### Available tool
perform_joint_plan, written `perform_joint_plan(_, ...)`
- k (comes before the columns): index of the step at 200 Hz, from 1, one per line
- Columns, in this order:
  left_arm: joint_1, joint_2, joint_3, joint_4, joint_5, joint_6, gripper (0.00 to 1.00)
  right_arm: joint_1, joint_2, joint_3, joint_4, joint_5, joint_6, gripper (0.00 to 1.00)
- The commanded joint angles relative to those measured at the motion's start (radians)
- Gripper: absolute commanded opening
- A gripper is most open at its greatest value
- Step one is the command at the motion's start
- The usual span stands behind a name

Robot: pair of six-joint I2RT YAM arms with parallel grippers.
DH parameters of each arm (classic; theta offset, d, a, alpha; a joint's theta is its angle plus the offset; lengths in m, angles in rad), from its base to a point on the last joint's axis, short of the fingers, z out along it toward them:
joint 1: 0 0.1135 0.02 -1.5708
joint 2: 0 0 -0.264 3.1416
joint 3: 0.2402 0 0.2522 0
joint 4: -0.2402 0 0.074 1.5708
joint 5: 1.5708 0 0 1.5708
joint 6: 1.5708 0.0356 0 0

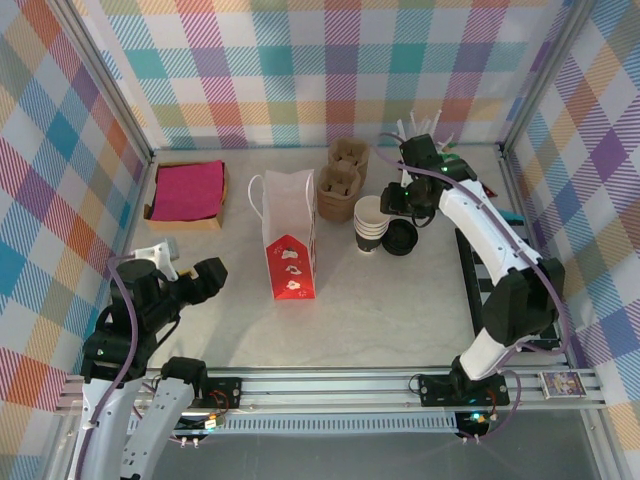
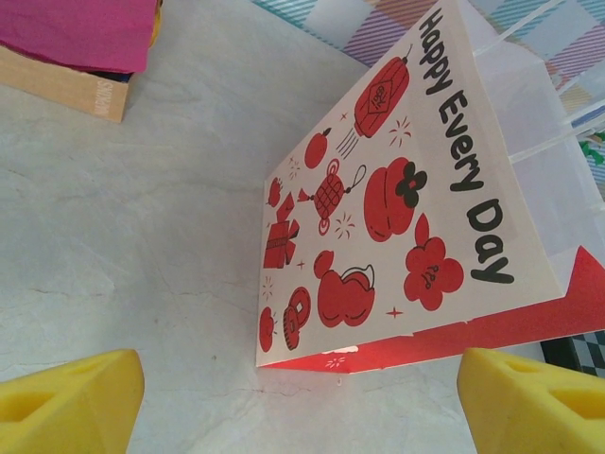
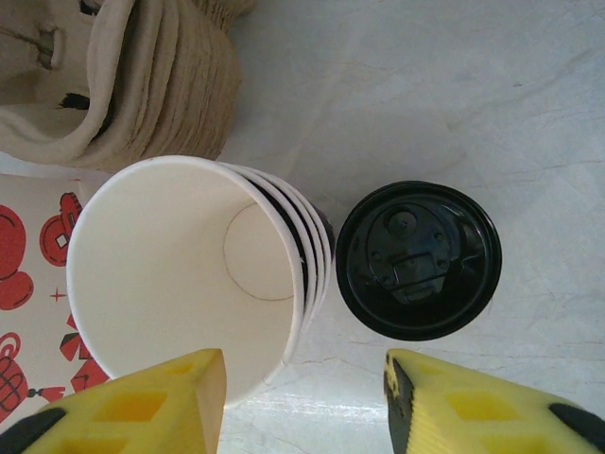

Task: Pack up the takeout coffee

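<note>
Hovering right gripper [image 3: 302,407]: jaws partly apart with nothing between them and touching nothing. Its yellow fingers [image 3: 142,402] point down at the table [image 1: 400,310], one over the near rim of the stack of paper cups [image 3: 180,284], the other over bare table just in front of the black lid.
Right arm [image 1: 500,270]: stretched from its base at the near right edge far across the table, with the elbow raised and the forearm angled left. The wrist is bent down, so the gripper hangs above the narrow space between stack and lid.
Black lid [image 3: 416,260]: lies on the table just right of the stack of paper cups, free of both grippers. From above, its round black top is what shows and there is no cup beneath. Whether it touches the stack I cannot tell.
Stack of paper cups: several white cups nested upright, the top one open and empty.
Left gripper [image 2: 301,407]: jaws wide apart and empty, aimed at the foot of the paper bag [image 1: 290,245] and apart from it.
Left arm [image 1: 130,330]: folded close over its base at the near left, with the gripper raised and pointing right.
Paper bag: upright mid-table, left of the cups, white with red pictures, a red base and the words "Happy Every Day".
Pulp cup carriers [image 1: 340,180]: stacked just behind the cups.
Pink cloth [image 1: 187,190]: lying in a shallow cardboard box [image 1: 185,222] at the far left.
</note>
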Motion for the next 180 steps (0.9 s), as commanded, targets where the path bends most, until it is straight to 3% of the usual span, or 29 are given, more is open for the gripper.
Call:
perform_joint_plan(1, -0.008, -0.011, -0.011, -0.003, -0.015, -0.014, 0.85, 0.015, 0.021, 0.044, -0.014, 0.001, 0.015, 0.47)
perform_joint_plan(68, -0.009, 0.011, -0.012, 0.021, -0.025, -0.012, 0.83, 0.029, 0.102, 0.128, -0.055, 0.032, 0.013, 0.46)
perform_joint_plan(180, -0.009, 0.003, -0.021, 0.010, -0.051, 0.000, 0.81, 0.031, 0.148, 0.107, -0.031, 0.049, 0.017, 0.42)
